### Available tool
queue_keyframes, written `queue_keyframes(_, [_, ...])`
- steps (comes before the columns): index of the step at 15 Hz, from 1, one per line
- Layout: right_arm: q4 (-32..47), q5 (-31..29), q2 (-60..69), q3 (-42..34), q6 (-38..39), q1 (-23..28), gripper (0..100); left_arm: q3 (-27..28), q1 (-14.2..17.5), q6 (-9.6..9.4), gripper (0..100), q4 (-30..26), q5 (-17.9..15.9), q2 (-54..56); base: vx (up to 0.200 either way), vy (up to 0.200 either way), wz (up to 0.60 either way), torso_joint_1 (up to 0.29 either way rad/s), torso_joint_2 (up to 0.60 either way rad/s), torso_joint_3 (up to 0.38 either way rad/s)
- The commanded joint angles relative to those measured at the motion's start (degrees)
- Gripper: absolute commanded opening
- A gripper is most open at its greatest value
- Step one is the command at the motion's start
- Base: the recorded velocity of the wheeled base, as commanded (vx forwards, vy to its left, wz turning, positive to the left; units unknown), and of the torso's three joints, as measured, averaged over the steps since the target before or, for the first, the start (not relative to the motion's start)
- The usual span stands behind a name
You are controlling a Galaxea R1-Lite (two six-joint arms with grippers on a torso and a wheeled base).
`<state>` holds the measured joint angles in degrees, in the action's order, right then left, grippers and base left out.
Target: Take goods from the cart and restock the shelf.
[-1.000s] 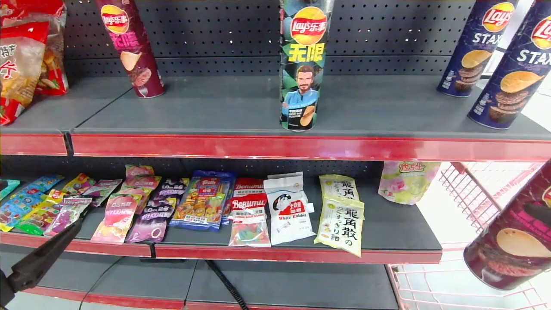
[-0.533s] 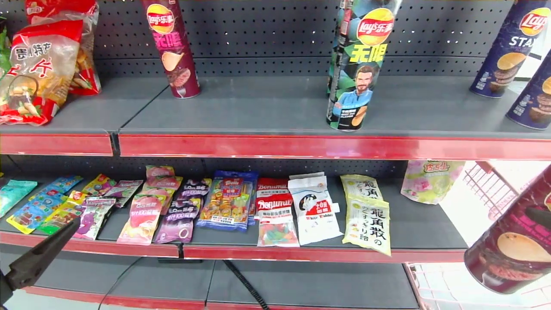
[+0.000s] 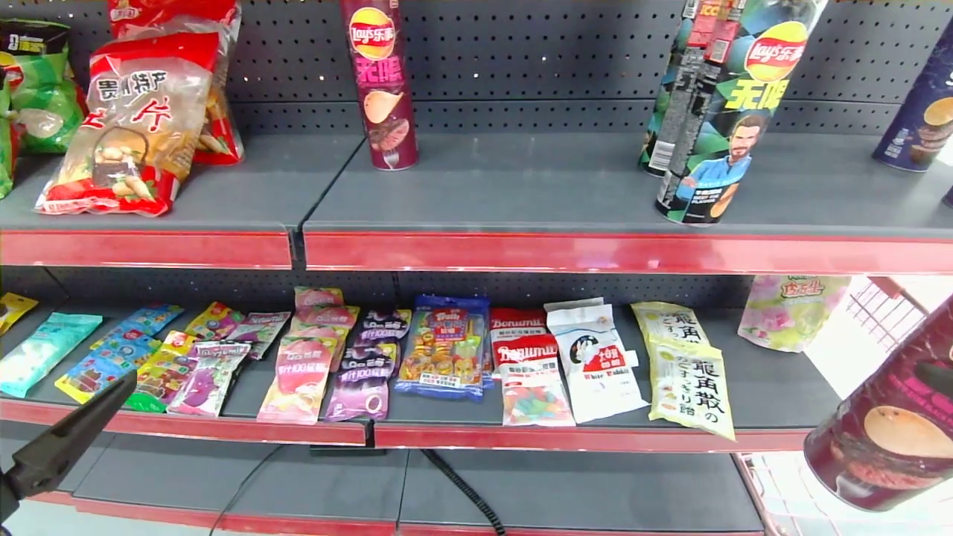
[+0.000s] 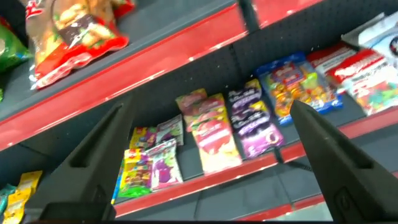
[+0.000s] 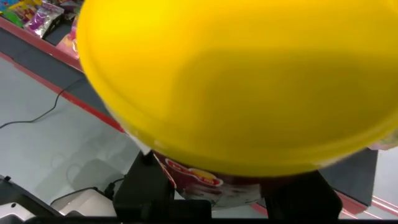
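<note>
Whole head view has slid sideways over the last second. That's a camera move; the shelf goods haven't shifted. My right gripper (image 5: 224,190) stays clamped on the dark maroon cylindrical crisp can with yellow lid (image 3: 886,432), carried tilted in the air on my right. It sits lower than the upper grey shelf with red front lip (image 3: 521,197) and isn't over it yet. The matching maroon can (image 3: 383,82) standing there is now nearer centre, with bare board between it and the green printed can (image 3: 715,126). My read: I'm lining up on that gap for placement. Left gripper (image 4: 208,109) has fingers apart and holds nothing, low before the sweet-packet shelf.
</note>
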<state>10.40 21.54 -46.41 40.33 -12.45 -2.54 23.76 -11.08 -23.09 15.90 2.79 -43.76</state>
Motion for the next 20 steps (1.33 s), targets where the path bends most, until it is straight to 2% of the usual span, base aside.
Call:
queue_keyframes(1, [-0.03, -0.01, 0.35, -0.51, -0.21, -0.01, 0, -0.03, 0.01, -0.03, 100, 0.01, 0.02, -0.18, 0.000, 0.200, 0.00, 0.007, 0.01, 0.007])
queue_keyframes(3, [-0.03, -0.01, 0.71, -1.13, -0.82, -0.01, 0, -0.03, 0.01, -0.20, 100, 0.01, 0.02, -0.27, 0.000, 0.100, 0.00, 0.004, 0.00, -0.001])
queue_keyframes(5, [-0.03, -0.10, 0.71, -1.22, -1.18, -0.01, 0, -0.03, 0.01, -1.78, 100, 0.01, 0.02, -0.27, 0.000, 0.000, 0.00, 0.000, 0.00, 0.000])
queue_keyframes(12, [-0.03, 0.70, 1.15, -0.60, -1.26, -0.63, 0, -0.03, 0.01, -1.87, 100, 0.10, 0.02, -0.09, 0.000, 0.000, 0.00, 0.112, -0.38, -0.271])
queue_keyframes(17, [0.06, 0.52, 1.15, -0.69, -1.35, -9.59, 0, 0.32, 0.01, -2.93, 100, 0.10, -0.07, -0.09, 0.000, 0.000, 0.00, 0.198, -0.58, -0.379])
queue_keyframes(20, [0.06, 0.34, 0.71, -1.13, -2.49, -11.26, 0, 0.41, 0.01, -3.01, 100, 0.19, 0.02, -0.09, 0.000, 0.000, 0.00, 0.211, -0.56, -0.349])
